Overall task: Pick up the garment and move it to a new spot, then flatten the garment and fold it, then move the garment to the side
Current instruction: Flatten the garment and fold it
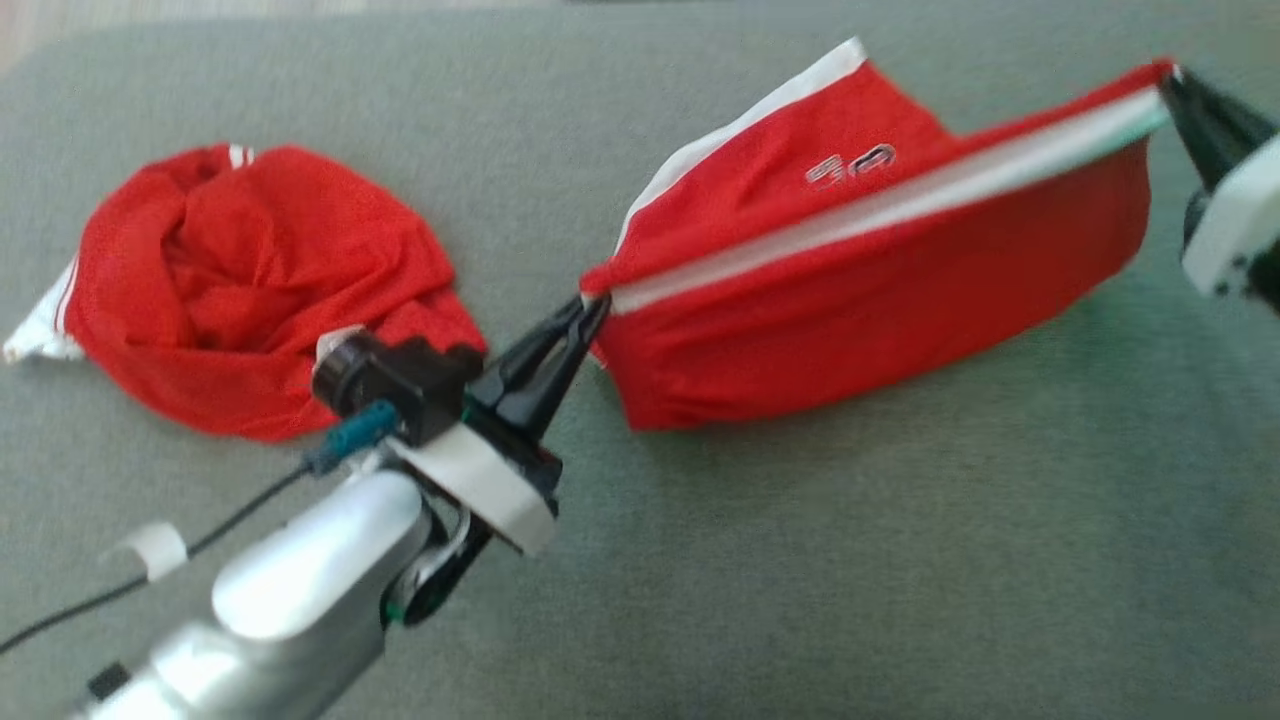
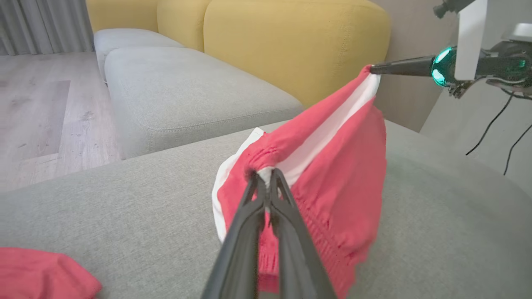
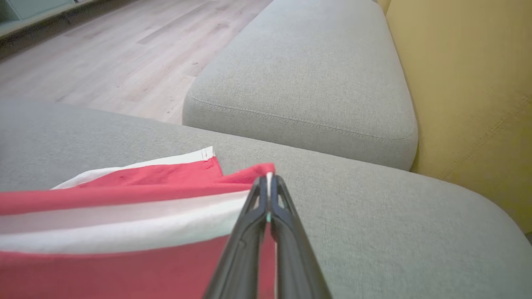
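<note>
The garment (image 1: 880, 270) is a pair of red shorts with white stripes, stretched taut in the air between my two grippers above the grey cushion. My left gripper (image 1: 597, 302) is shut on one end of its waistband, and my right gripper (image 1: 1167, 82) is shut on the hem of a leg. The lower part of the shorts hangs down and rests on the cushion. In the left wrist view the garment (image 2: 332, 178) bunches around my left gripper (image 2: 264, 174), with the right gripper (image 2: 372, 69) pinching its far corner. In the right wrist view the red and white cloth (image 3: 124, 232) runs leftward from my right gripper (image 3: 269, 179).
A second red garment (image 1: 250, 290) lies crumpled on the grey cushion (image 1: 900, 560) at the left. Another grey cushion (image 3: 307, 79) sits beyond, with yellow backrests (image 2: 291, 41) behind and wooden floor (image 2: 41, 116) to the side.
</note>
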### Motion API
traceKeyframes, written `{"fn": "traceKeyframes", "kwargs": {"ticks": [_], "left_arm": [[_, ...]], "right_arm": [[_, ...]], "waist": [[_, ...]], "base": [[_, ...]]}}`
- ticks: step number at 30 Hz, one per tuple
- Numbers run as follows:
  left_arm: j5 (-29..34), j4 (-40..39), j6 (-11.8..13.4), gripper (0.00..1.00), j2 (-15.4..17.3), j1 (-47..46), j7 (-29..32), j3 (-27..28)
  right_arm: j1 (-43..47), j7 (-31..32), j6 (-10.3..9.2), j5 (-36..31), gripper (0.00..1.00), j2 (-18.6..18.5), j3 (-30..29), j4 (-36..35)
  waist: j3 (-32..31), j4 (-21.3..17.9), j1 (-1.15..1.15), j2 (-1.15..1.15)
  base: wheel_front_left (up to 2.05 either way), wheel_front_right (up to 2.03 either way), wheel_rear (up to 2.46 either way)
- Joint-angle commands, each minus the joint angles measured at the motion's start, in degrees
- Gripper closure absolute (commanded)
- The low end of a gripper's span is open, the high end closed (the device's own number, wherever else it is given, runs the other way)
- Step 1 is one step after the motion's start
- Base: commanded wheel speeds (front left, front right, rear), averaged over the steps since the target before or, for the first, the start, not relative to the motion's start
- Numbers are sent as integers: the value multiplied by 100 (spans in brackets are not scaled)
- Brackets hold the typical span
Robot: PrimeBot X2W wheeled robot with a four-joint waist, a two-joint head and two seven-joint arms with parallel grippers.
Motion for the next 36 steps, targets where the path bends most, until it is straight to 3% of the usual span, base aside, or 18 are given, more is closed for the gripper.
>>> {"fn": "traceKeyframes", "kwargs": {"ticks": [1,11,24,25,26,27,36], "left_arm": [[67,-5,-47,100,69,-396,-64,312],[143,605,-273,100,-280,-952,-109,320],[267,1408,-539,100,-811,-1389,-251,186],[270,1457,-544,88,-836,-1401,-255,177],[272,1508,-542,26,-858,-1408,-262,173],[271,1560,-540,0,-878,-1407,-267,168],[240,1820,-461,0,-845,-1284,-377,274]], "right_arm": [[-407,36,37,-80,100,-122,142,-24],[-1689,69,37,-142,100,-128,888,877],[-2787,-536,37,-61,100,-113,1960,2073],[-2842,-622,37,-78,55,-109,1993,2177],[-2875,-631,37,-52,0,-75,2021,2311],[-2903,-683,37,-40,0,-38,2070,2400],[-2848,-1449,37,284,0,201,2304,2966]], "waist": [[315,220,-2,0],[937,618,-2,0],[1380,998,-2,0],[1383,1007,-2,0],[1376,1010,-2,0],[1361,1006,-2,0],[909,725,-2,0]], "base": [[0,0,0],[0,0,0],[0,0,0],[0,0,0],[0,0,0],[0,0,0],[0,0,0]]}}
